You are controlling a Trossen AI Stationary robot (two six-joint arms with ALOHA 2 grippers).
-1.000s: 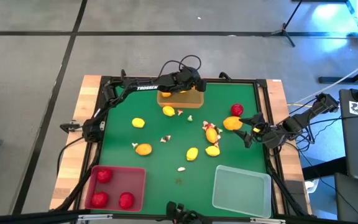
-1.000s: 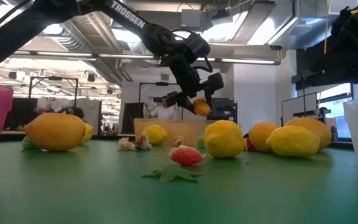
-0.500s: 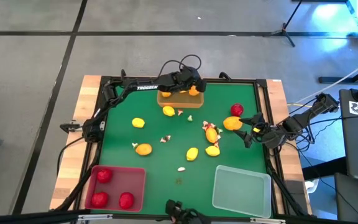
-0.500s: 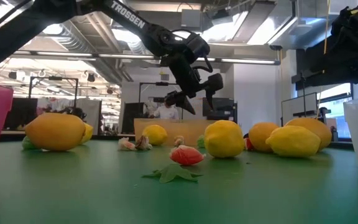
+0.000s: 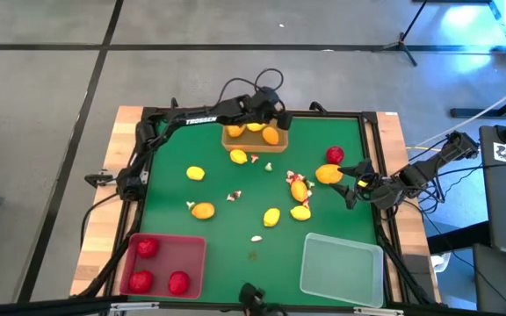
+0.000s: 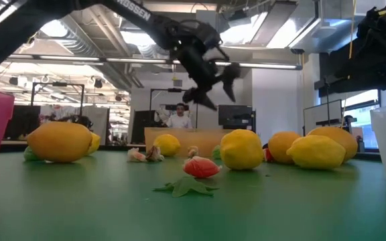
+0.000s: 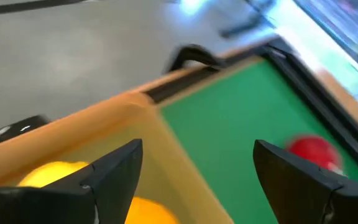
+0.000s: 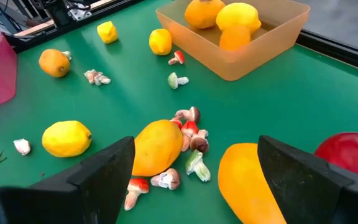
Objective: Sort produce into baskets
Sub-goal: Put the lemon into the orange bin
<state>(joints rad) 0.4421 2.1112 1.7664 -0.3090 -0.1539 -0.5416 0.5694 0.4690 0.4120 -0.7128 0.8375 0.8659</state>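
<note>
My left gripper (image 5: 269,111) is open and empty above the orange-tan basket (image 5: 255,140) at the table's far edge; it also shows in the low view (image 6: 213,80). The basket holds yellow and orange fruits (image 7: 55,173). My right gripper (image 5: 351,184) is open and empty near the table's right edge. An orange fruit (image 8: 250,180) and a red fruit (image 8: 350,155) lie on the mat just ahead of it. Yellow and orange fruits (image 5: 203,210) and tiny whitish-and-red bits (image 8: 188,134) lie loose on the green mat.
A red basket (image 5: 196,272) with three red fruits stands at the near left corner. A clear whitish basket (image 5: 341,268) stands at the near right. A raised dark rim (image 5: 372,132) runs around the mat. A green leaf piece (image 6: 183,187) lies on the mat.
My left gripper held an orange fruit over the orange-tan basket, opened and let it go. The fruit has fallen into the basket among the others. The gripper has then gone up and a little toward the table's far edge.
</note>
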